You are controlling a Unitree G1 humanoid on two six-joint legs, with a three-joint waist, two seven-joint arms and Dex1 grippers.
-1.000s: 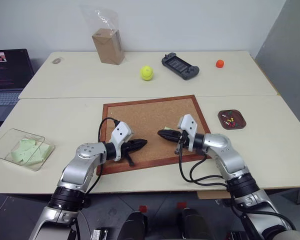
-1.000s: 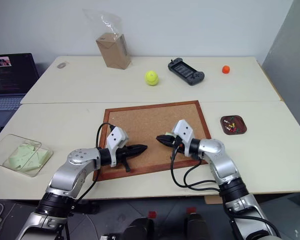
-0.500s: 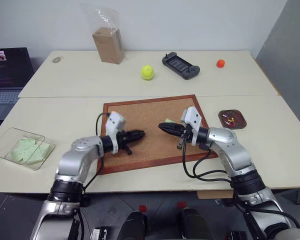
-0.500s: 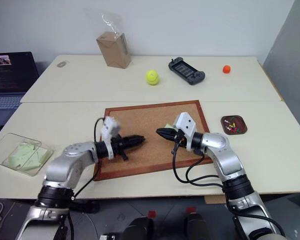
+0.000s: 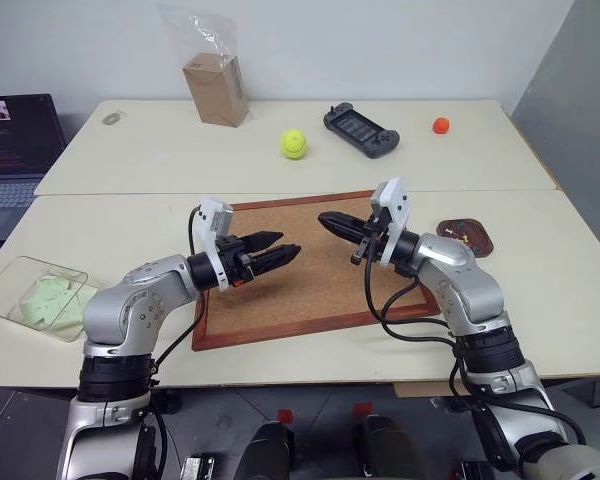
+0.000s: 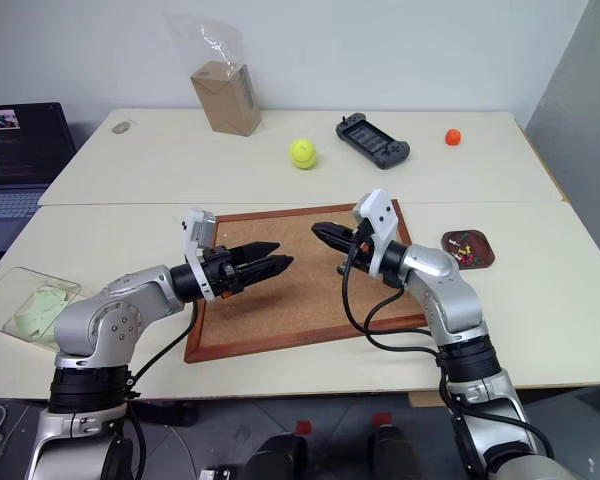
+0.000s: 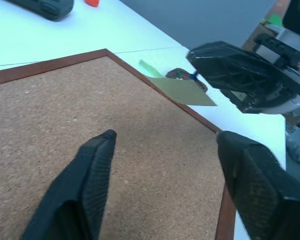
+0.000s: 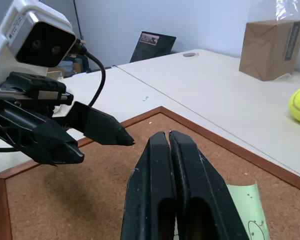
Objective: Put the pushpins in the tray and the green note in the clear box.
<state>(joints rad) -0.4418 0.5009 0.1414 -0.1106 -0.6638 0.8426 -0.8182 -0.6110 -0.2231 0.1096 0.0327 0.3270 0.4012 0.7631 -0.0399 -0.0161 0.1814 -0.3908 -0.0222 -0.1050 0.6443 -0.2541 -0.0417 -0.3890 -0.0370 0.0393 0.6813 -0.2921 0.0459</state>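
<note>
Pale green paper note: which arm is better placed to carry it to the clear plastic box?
Left, probably: the left gripper has jaws open toward the pale green paper note, and the clear plastic box lies on that side.

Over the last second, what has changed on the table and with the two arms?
Both arms rose off the wood-framed cork board. The left end effector went from shut to open. The right end effector stayed shut and carried the pale mint-green paper note up with it, apparently off the board. The reddish-brown tray with pushpins and the clear plastic box kept their places.
</note>
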